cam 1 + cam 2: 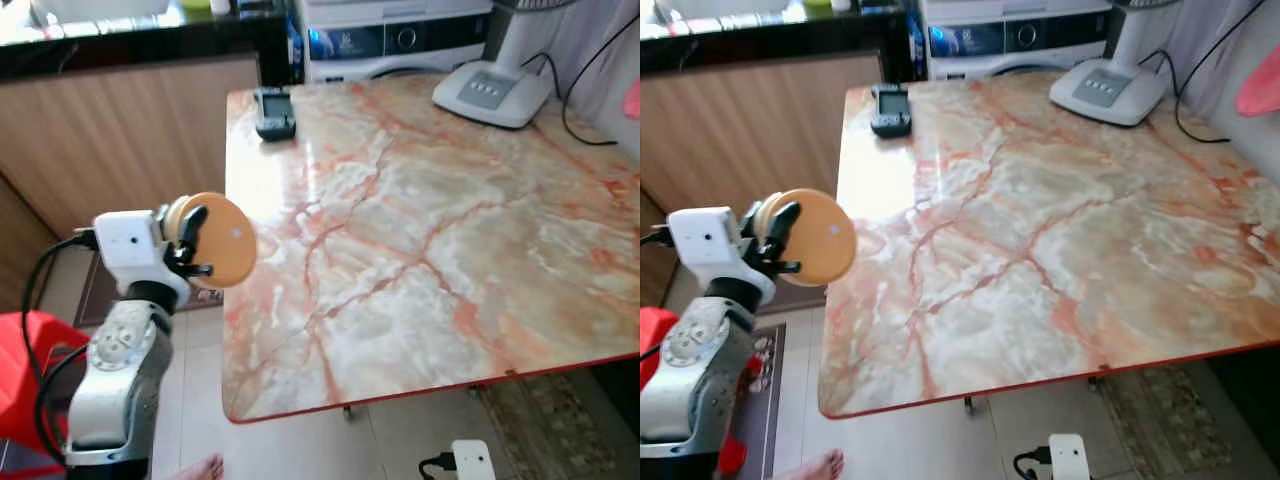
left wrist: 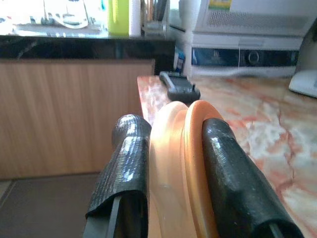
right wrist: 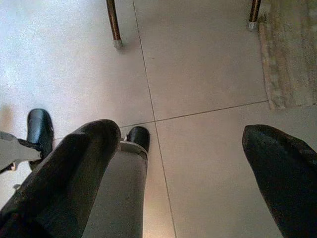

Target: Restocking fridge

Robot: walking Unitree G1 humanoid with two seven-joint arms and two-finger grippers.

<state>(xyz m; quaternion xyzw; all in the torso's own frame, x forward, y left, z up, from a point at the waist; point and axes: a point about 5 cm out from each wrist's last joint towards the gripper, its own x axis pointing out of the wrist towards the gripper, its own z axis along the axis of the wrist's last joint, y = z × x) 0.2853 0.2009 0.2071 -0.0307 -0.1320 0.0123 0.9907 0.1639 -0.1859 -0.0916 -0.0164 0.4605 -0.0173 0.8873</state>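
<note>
My left gripper [image 1: 200,245] is shut on a round orange disc-shaped container [image 1: 222,240], held on edge just off the left edge of the marble table [image 1: 420,250]. In the left wrist view the two black fingers [image 2: 233,183] clamp the orange container [image 2: 173,163] from both sides. My right gripper [image 3: 181,168] hangs low over the tiled floor with its fingers wide apart and nothing between them.
A dark remote-like device [image 1: 273,112] lies at the table's far left corner. A white fan base [image 1: 492,92] with a cable stands at the far right. A wooden counter [image 1: 120,130] is on the left, a washing machine [image 1: 395,40] behind. A person's bare foot [image 1: 200,467] shows on the floor.
</note>
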